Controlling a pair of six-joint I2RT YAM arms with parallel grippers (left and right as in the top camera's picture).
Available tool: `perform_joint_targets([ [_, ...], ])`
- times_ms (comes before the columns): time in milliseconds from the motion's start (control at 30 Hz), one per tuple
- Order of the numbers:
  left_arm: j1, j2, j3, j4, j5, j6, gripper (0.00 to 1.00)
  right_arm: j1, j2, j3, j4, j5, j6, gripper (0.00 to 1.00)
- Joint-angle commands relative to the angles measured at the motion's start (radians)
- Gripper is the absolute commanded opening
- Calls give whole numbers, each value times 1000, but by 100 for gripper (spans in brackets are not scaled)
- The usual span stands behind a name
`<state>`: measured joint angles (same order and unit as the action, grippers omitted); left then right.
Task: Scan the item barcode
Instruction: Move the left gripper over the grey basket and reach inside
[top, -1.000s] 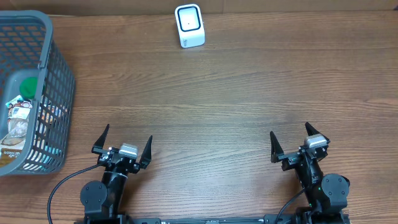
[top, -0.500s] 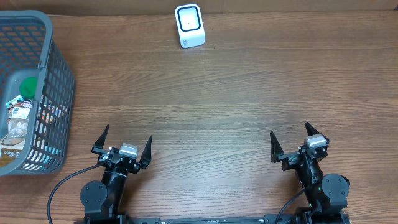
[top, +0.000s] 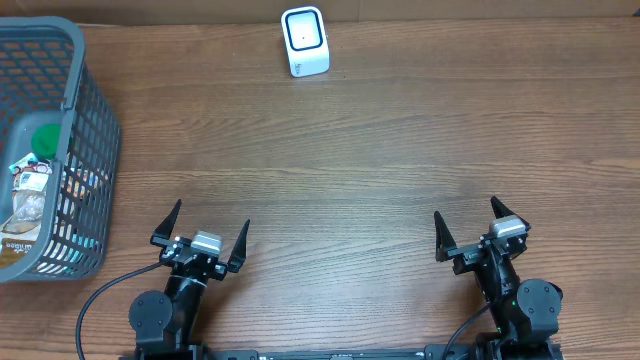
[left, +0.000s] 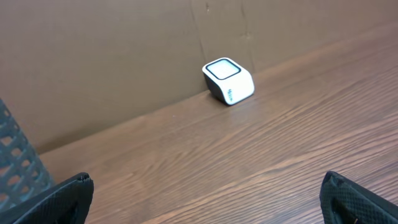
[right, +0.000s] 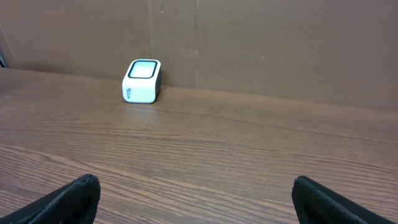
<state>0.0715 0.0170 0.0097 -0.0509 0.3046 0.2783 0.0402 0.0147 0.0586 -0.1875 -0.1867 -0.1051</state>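
Items (top: 30, 190): a heap of packaged goods lay in the grey mesh basket (top: 95, 130) at the left end of the bench (top: 350, 150), with a green cap (top: 45, 137) showing above crumpled wrappers. Nothing was out of the basket. No barcode could be read from overhead, so you couldn't tell which pack was meant.

Scanner (top: 305, 41): a white block with its window facing up, set at the bench's far edge against the brown cardboard backing (right: 249, 43) and well apart from the basket. That spot probably lets either arm pass a pack across the window.

Your left hand (top: 208, 228) sat at the near edge with its fingers spread wide and nothing between them. It was the one nearer the basket, so the likely picker. Your right hand (top: 465, 215) was likewise spread and empty, well apart from everything.

Judgement: the task had not begun. The tall basket walls call for a reach in from above, and soft wrappers may crumple and hide the code.
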Motion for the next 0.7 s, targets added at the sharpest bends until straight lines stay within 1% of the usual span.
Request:
perform_joint_targets([
  [0, -3, -5, 4, 5, 19, -116, 100, 4, -12, -2, 3, -6, -1, 100],
  [100, -2, -4, 55, -1, 3, -192, 100, 4, -12, -2, 3, -6, -1, 100],
  [233, -2, 45, 209, -30, -13, -216, 100, 4, -12, -2, 3, -5, -1, 100],
  [300, -1, 106, 314, -57, -39, -241, 100, 4, -12, -2, 3, -6, -1, 100],
  [400, 0, 246, 505, -127, -39, -268, 100, 4, -12, -2, 3, -5, -1, 100],
  [467, 0, 357, 648, -197, -40, -294, 100, 4, -12, -2, 3, -5, -1, 100],
  [533, 0, 481, 809, -299, -41, -314, 100, 4, -12, -2, 3, -6, -1, 100],
  [633, 0, 686, 1085, -505, -42, -320, 100, 4, -12, -2, 3, -5, -1, 100],
  [667, 0, 769, 1203, -596, -42, -319, 100, 4, -12, -2, 3, -6, -1, 100],
])
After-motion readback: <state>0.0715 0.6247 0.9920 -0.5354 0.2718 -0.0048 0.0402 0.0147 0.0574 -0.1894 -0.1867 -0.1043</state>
